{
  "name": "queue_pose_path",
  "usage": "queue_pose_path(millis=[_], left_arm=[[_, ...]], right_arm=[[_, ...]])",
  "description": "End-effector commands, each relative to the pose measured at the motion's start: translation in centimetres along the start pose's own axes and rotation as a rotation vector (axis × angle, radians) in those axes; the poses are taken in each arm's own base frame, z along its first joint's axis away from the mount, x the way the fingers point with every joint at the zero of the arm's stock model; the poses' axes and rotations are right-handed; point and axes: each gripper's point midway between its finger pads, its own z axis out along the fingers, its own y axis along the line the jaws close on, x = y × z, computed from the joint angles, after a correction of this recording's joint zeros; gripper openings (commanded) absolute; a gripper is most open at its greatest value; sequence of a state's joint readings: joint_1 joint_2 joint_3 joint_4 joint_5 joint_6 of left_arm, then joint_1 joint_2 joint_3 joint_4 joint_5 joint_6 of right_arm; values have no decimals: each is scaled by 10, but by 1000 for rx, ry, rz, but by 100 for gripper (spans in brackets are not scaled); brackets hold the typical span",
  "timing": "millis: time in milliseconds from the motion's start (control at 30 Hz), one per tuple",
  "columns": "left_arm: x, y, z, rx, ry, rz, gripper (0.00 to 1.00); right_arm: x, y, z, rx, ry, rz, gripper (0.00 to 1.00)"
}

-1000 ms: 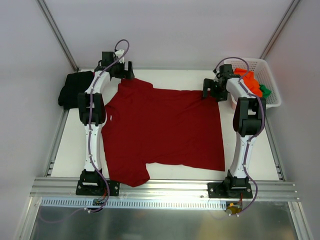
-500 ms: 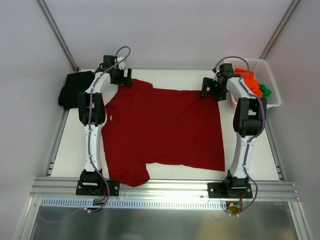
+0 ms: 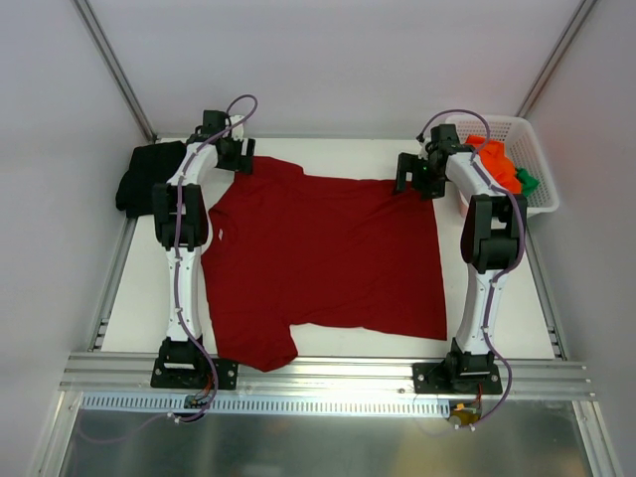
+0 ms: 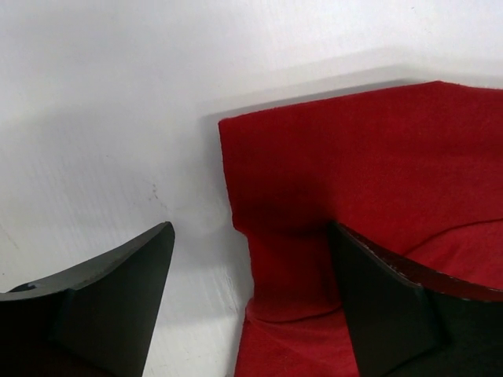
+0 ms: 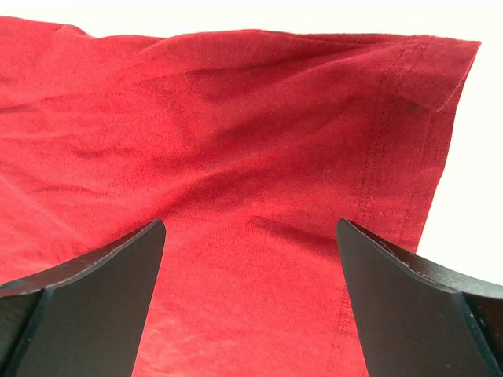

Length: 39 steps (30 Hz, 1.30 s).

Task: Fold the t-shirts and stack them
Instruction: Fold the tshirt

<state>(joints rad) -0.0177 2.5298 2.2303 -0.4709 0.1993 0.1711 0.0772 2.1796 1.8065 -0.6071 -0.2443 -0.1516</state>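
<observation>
A dark red t-shirt (image 3: 323,253) lies spread flat across the white table. My left gripper (image 3: 240,155) is at its far left corner, over the sleeve edge (image 4: 314,204); its jaws stand apart, one finger over bare table and one over the cloth. Nothing is pinched there. My right gripper (image 3: 414,175) is open above the shirt's far right corner, where the stitched hem (image 5: 393,149) shows between its fingers. A black t-shirt (image 3: 142,175) lies bunched at the far left. Orange and green t-shirts (image 3: 505,169) fill the basket.
The white lattice basket (image 3: 527,139) stands at the far right corner, just beyond my right arm. Metal frame posts rise at both back corners, and an aluminium rail (image 3: 328,373) runs along the near edge of the table.
The left gripper has come down a little and toward the near side and its jaws have narrowed slightly. The right gripper has shifted slightly left over the shirt's corner.
</observation>
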Motion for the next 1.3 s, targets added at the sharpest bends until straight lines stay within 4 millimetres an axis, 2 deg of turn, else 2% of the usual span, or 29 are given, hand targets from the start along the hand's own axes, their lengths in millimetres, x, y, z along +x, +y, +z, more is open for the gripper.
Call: queue_pose_path(millis=[0,167,367,567,667,700,733,767,800,833,867,967,1133,1267], left_arm=[[-28,-3,-21,35,-61,-14,80],[-35,-15,-17,105,-95,-35,68],[-53,-24,-15,161,-170,-43,66],[-64,-24,-15,165,-216,-58,58],[-69,-23,-14,157,-236,-67,49],[-70,-23,-14,159,-239,-72,43],[-70,-23,-14,159,-240,-73,29],[-70,-23,-14,159,-241,-74,27],[-70,-23,-14,158,-242,-73,28],[-70,-20,-14,142,-241,-69,49],[-70,-18,-14,130,-241,-62,64],[-69,-4,-14,56,-240,-25,97],[-75,10,-12,-17,-254,-2,99],[-80,2,-9,-8,-265,52,99]], right_arm=[[-23,13,-33,-18,-75,-36,94],[-22,13,-34,-23,-75,-41,94],[-24,16,-34,-37,-79,-46,93],[-23,20,-36,-58,-78,-53,91],[-24,20,-37,-59,-84,-57,91],[-23,21,-37,-62,-84,-57,91],[-23,21,-37,-63,-83,-58,91],[-24,21,-38,-62,-85,-57,91],[-23,22,-38,-63,-85,-60,91],[-23,21,-38,-61,-82,-62,91],[-23,21,-38,-62,-83,-64,91],[-23,21,-39,-61,-88,-67,91],[-25,25,-37,-70,-88,-61,91],[-25,31,-38,-86,-82,-54,91]])
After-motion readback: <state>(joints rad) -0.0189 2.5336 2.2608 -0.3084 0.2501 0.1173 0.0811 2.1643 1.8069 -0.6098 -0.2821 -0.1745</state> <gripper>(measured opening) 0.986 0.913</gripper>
